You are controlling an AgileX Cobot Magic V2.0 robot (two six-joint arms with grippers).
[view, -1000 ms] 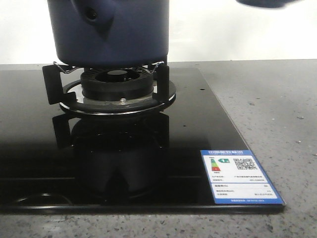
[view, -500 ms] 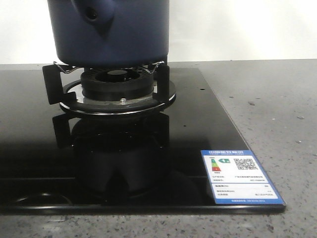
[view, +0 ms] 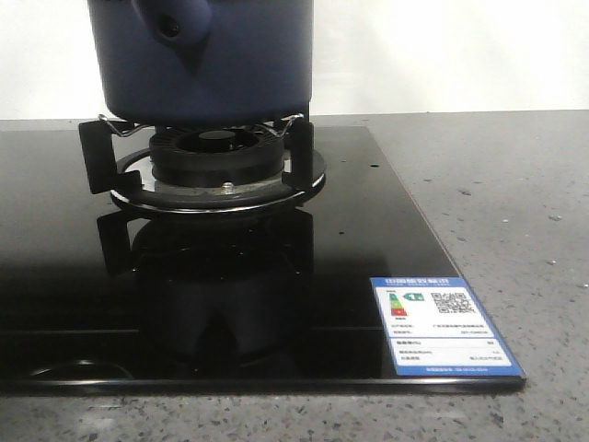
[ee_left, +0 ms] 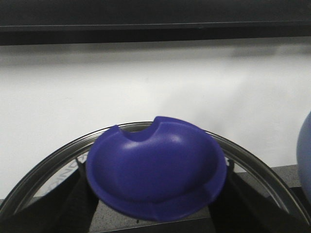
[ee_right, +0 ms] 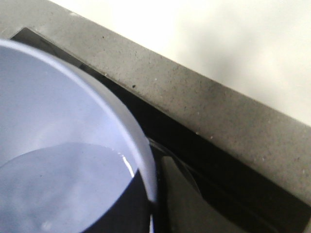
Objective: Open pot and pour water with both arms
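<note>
Pot (view: 207,60): dark navy, cylindrical, standing on the black burner grate (view: 202,157) of a glossy black hob (view: 276,276). A stubby handle socket (view: 175,28) with a round hole faces the front camera. Its top is cut off in the front view, so that view cannot tell whether it is covered.

Hob: set into a grey speckled counter (view: 497,203). A blue-edged energy label (view: 444,324) is stuck at its near right corner.

Left wrist view only: a blue domed knob (ee_left: 155,174) with a notch in its rim, mounted on a round glass lid (ee_left: 252,165) with a metal rim, held before a white wall. The pot's blue side shows at the frame's edge. Gripper fingers not visible; state cannot be told.

Right wrist view only: a pale blue vessel (ee_right: 73,145) holding water, close to the camera, above the hob's edge and the counter. Gripper fingers not visible; state cannot be told.

Neither arm appears in the front view.
</note>
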